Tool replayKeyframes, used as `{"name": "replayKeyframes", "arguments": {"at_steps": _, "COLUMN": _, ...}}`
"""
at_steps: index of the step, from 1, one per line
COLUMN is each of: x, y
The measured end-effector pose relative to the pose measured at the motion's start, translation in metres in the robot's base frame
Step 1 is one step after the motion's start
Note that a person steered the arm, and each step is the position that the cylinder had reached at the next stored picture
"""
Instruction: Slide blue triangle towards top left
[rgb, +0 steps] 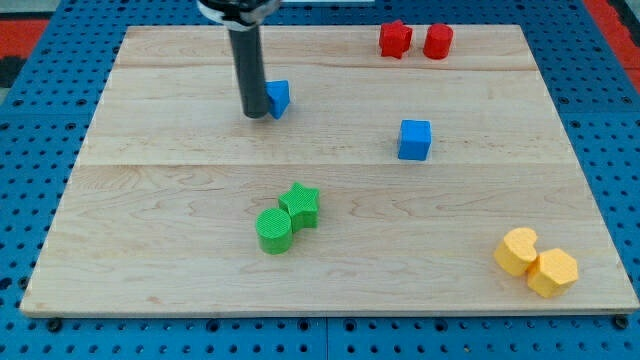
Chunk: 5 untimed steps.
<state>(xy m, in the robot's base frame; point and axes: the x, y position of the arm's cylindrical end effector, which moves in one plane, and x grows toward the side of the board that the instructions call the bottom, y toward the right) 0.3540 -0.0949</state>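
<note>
The blue triangle (278, 97) lies on the wooden board (150, 200) in the upper left part of the view. My tip (256, 116) stands right against the triangle's left side, touching or almost touching it. The dark rod rises from there to the view's top edge and hides a little of the triangle's left edge.
A blue cube (414, 139) sits right of centre. A red star (395, 39) and a red cylinder (437, 41) sit together at the top right. A green cylinder (274, 229) and a green star (300, 205) touch below centre. Two yellow blocks (536, 262) sit at the bottom right.
</note>
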Motion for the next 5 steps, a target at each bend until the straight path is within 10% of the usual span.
{"name": "replayKeyframes", "arguments": {"at_steps": 3, "x": 0.024, "y": 0.058}}
{"name": "replayKeyframes", "arguments": {"at_steps": 5, "x": -0.071, "y": -0.034}}
